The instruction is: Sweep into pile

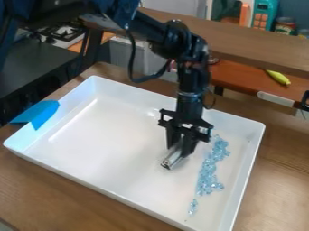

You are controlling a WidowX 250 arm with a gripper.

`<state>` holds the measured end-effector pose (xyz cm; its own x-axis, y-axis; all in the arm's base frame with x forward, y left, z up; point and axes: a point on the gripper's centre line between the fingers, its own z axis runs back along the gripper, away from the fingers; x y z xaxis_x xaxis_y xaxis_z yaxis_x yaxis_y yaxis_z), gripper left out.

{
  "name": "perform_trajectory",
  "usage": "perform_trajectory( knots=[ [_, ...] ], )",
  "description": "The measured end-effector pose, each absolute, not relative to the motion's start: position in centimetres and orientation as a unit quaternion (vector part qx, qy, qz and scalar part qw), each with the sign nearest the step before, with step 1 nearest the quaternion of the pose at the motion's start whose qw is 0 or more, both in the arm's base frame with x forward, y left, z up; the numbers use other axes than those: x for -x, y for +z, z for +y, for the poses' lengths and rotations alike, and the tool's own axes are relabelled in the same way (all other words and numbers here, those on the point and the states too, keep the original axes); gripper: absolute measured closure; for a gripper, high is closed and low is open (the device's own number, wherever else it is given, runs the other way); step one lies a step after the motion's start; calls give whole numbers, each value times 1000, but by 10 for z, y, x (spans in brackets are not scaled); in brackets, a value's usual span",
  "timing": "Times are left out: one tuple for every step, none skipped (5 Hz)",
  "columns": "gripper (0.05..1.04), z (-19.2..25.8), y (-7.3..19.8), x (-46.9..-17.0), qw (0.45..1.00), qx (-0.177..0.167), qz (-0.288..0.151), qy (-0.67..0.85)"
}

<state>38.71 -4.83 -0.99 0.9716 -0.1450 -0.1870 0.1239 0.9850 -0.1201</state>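
Note:
The black gripper (180, 147) points down into the white tray (109, 131), right of its middle, and is shut on a short silver tool (172, 159). This tool lies at a slant, its lower end low over the tray floor or on it; contact cannot be told. Light-blue bits (208, 173) form a long, loose band to the right of the gripper, along the tray's right side. A smaller cluster of bits (193, 206) lies at the band's near end.
Raised walls surround the tray on a brown wooden table (78, 194). A blue piece (39, 114) hangs over the left rim. Behind are a wooden ledge (253, 40), a yellow banana-like item (278, 77) and a toy stove (60, 34).

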Motion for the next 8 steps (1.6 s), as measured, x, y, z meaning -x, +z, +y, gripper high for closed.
perform_trajectory(
  knots=[
    [703, -54, -9, -384, 991, 62, 99, -73],
    [703, -36, 6, -387, 992, 76, 75, -61],
    [703, 15, 42, -392, 995, 92, 30, -25],
    [703, 70, 49, -382, 995, 98, 20, 27],
    [703, 108, 41, -366, 995, 84, 27, 37],
    [703, 163, 37, -341, 995, 68, 33, 58],
    [703, 179, 23, -322, 996, 56, 42, 51],
    [658, 194, 21, -319, 997, 37, 32, 52]
  ],
)
